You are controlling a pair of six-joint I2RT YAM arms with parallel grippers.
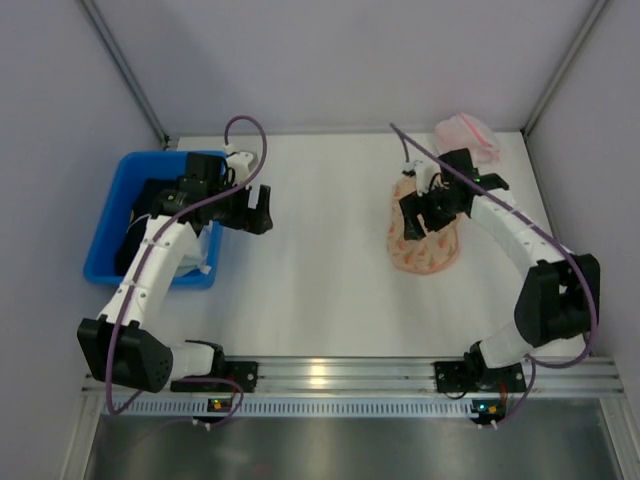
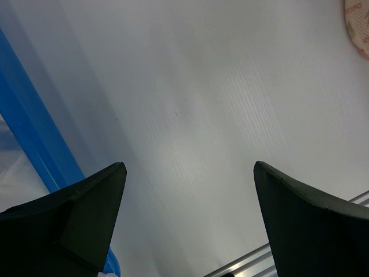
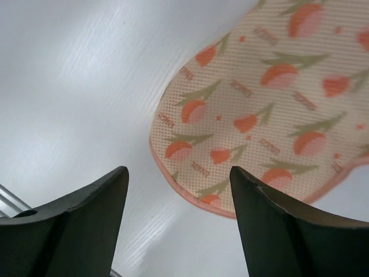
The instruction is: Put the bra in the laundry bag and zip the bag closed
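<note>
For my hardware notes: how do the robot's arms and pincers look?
Both the left arm and right arm have white tubular links, black joints and a purple cable alongside. The left pincer and right pincer are black, with wedge-shaped fingers.

tub left, laundry bag right
the tub [image 1: 100, 232] sits at the table's [image 1: 320, 280] left edge, with the left gripper [image 1: 257, 208] just to its right. the laundry bag [image 1: 430, 255] lies flat right of centre, under the right gripper [image 1: 418, 220]. a mesh bundle [image 1: 468, 133] sits behind it.
</note>
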